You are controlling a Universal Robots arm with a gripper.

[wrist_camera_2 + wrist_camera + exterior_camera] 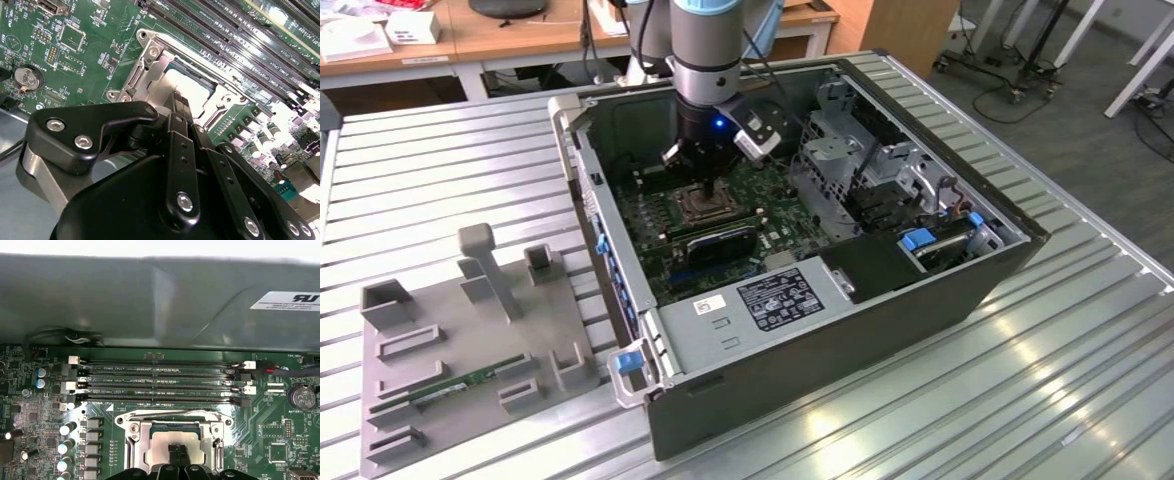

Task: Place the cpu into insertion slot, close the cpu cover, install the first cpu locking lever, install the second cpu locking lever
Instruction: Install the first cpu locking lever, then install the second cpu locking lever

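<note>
My gripper reaches down into the open computer case, right over the CPU socket on the green motherboard. The cpu lies flat in the socket with its silvery top showing. The cpu cover lies down around it as a silver frame. In both wrist views the two black fingers are pressed together, and the gripper has its tips at the cpu's top near one edge, with nothing held between them. A thin wire locking lever runs along the socket's side facing the memory slots.
Several memory slots lie beside the socket, with capacitors on another side. The case walls and drive cage hem in the arm. On the exterior view's left, a grey fixture tray holds a memory stick.
</note>
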